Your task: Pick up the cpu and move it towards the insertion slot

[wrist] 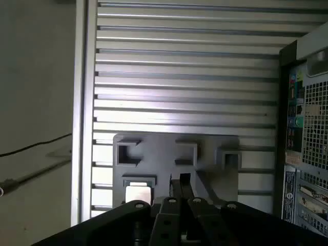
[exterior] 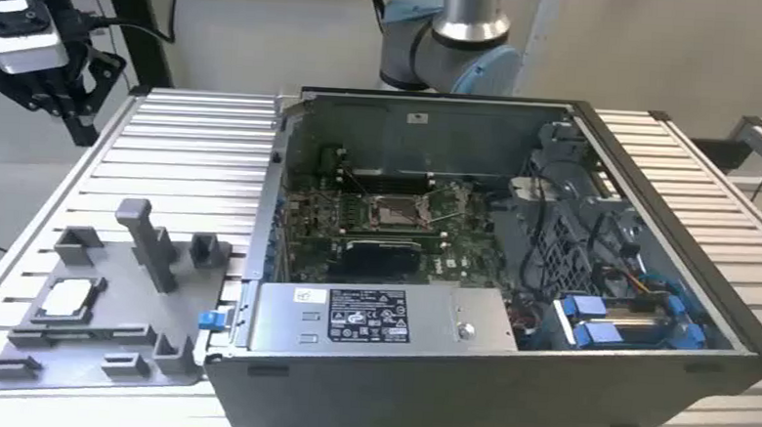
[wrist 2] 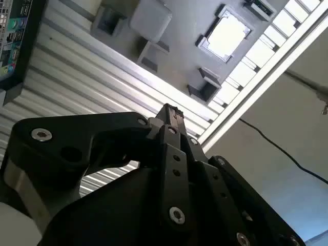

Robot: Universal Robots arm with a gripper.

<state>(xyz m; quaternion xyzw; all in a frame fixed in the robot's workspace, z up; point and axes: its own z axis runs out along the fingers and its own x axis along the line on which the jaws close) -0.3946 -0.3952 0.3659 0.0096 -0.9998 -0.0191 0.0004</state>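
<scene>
The cpu [exterior: 70, 298] lies flat, silvery-white face up, in a square pocket of the grey fixture plate [exterior: 100, 355] at the exterior view's left. It is bright in both wrist views [wrist 2: 225, 35] [wrist: 138, 193]. The insertion slot [exterior: 395, 211], a metal-framed socket on green board, sits inside the open computer case. My gripper [exterior: 79, 124] hangs high above the table's far left corner, well away from the cpu and the slot. Its black fingers [wrist 2: 169, 110] [wrist: 180, 179] are shut together with nothing between them.
The open computer case [exterior: 477, 375] takes up the table's middle and right, with a silver labelled box [exterior: 363, 315] at its near wall. Upright posts [exterior: 152, 241] rise from the fixture plate beside the cpu. Slatted aluminium table [exterior: 188, 154] lies between gripper and plate.
</scene>
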